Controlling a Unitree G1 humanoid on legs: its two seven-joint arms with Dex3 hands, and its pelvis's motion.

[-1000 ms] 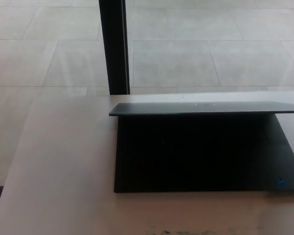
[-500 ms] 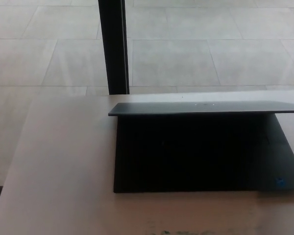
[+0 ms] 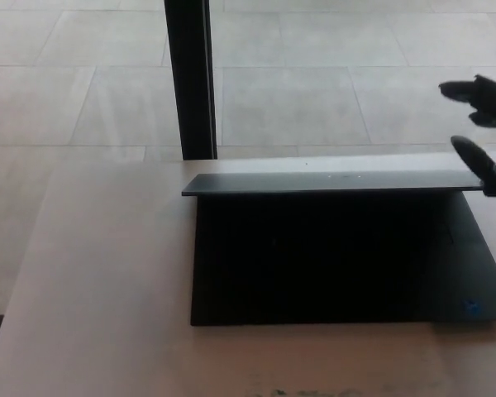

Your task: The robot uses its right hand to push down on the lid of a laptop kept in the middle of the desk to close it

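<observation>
Scanning left to right, you meet bare desk (image 3: 99, 281) first, then a dark post (image 3: 190, 78) rising beyond the far edge against the pale tiled floor (image 3: 314, 99). At the desk's middle lies the laptop (image 3: 347, 273), its base flat on the top and its lid (image 3: 331, 183) standing steeply at the far side, leaning a little over the keyboard, edge toward you, only partly open. That steep angle calls for a long downward press, judging by the task, since much travel is left before it shuts. At the far right your right hand (image 3: 483, 132) enters from the picture's edge, raised above the lid's right corner, near it but apart from it. Its fingers (image 3: 461, 88) are spread and hold nothing, thumb below and two fingers above, a posture that looks ready to come down flat on the lid. Your left hand does not show. No containers stand on the desk, so nothing is held in any.
</observation>
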